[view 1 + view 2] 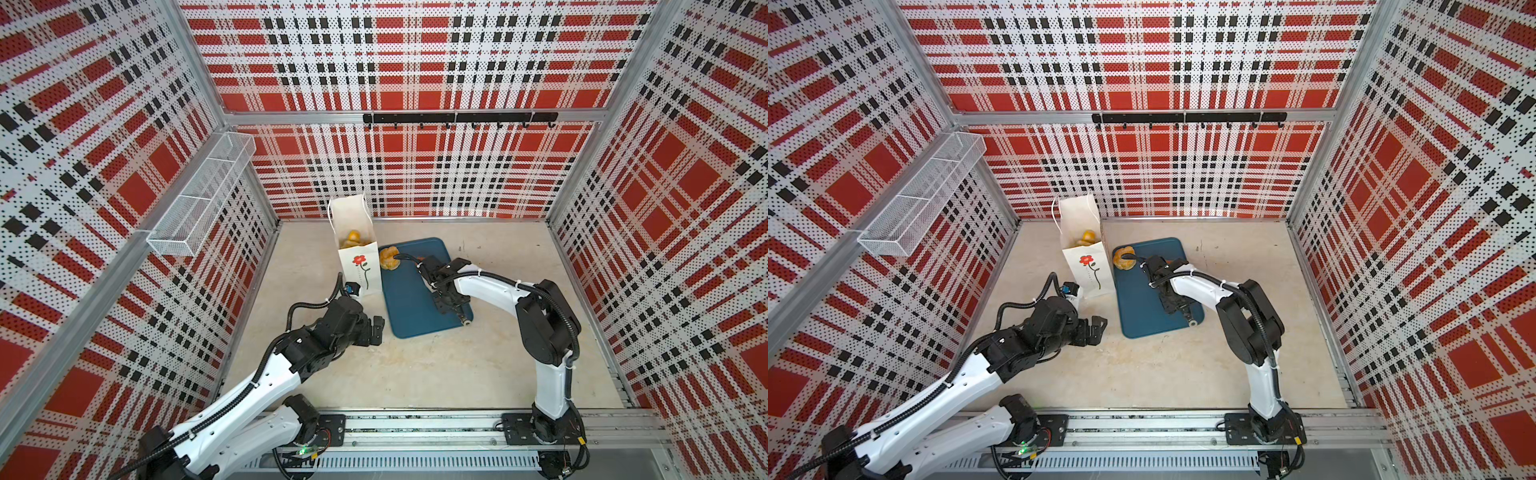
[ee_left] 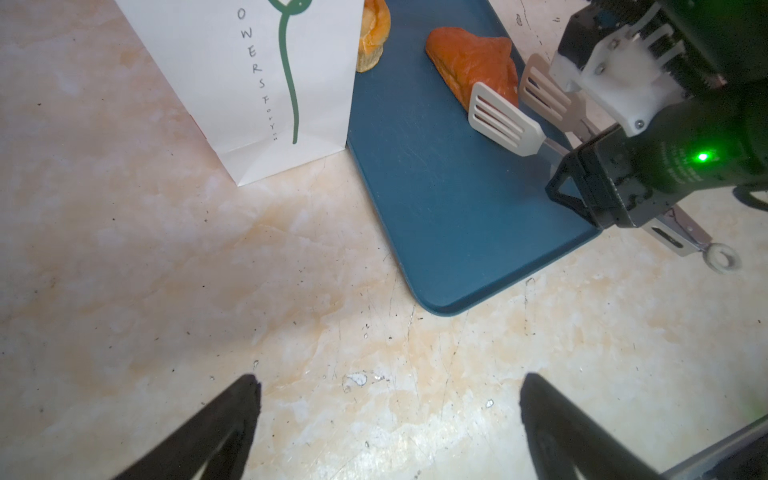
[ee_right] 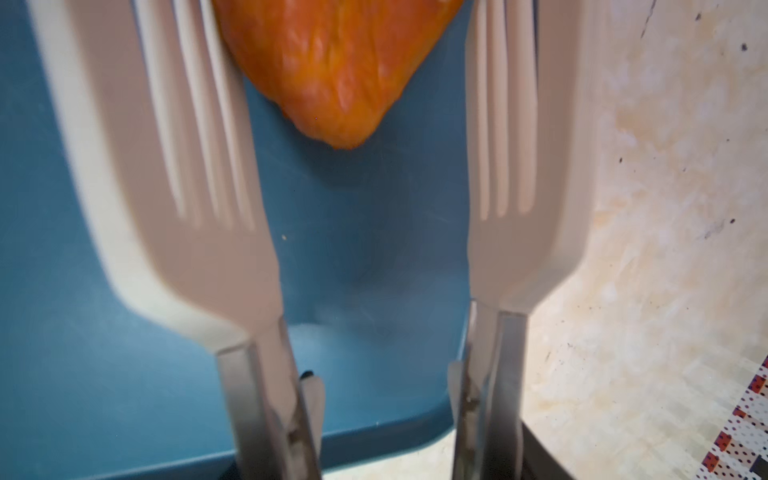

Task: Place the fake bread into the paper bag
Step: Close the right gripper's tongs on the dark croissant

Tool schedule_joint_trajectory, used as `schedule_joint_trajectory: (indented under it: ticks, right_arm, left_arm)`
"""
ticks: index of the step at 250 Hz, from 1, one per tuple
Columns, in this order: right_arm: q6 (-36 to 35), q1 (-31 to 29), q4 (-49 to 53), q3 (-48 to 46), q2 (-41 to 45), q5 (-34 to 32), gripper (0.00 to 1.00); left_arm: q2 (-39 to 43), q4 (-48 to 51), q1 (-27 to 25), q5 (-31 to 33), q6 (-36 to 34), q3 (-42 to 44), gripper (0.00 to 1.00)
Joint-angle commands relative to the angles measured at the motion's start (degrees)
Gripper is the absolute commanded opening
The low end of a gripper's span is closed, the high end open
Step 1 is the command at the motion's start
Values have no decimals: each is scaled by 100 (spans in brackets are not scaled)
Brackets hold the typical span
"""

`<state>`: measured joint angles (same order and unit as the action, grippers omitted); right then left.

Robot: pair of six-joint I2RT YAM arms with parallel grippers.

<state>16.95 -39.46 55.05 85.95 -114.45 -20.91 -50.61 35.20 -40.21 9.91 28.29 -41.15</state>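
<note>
Orange-brown pastry (image 3: pixel 332 62) lies on the blue tray (image 2: pixel 457 199), its tip between the spread blades of the tongs (image 2: pixel 505 118) that the right gripper (image 2: pixel 611 203) clasps (nothing pinched yet). Squeezing only that tapered tip could let it slip out short of the paper bag (image 1: pixel 359 270).

We note: left arm (image 1: pixel 266 374) stretched forward, left hand (image 2: pixel 389 379) raised, jaws wide apart, holding nothing; right arm (image 1: pixel 490 286) elbow-up, right hand (image 2: pixel 598 199) clasped on tongs (image 2: pixel 505 124).

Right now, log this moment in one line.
left pincer open; right pincer gripping tongs; tongs open around orange-brown pastry; paper bag upright
</note>
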Motion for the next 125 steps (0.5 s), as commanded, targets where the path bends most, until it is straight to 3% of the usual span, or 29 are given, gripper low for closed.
schedule_joint_trajectory:
  ticks: [1,49,125]
  right_arm:
    - [-51,29,67,239,-181,-146,59]
    - [-205,129,119,291,-275,-151,58]
    - [-593,169,234,325,-219,-55,41]
  left_arm:
    - [78,-44,27,125,23,63,99]
    - [75,-57,18,107,29,96,99]
    - [112,-57,16,127,45,80,99]
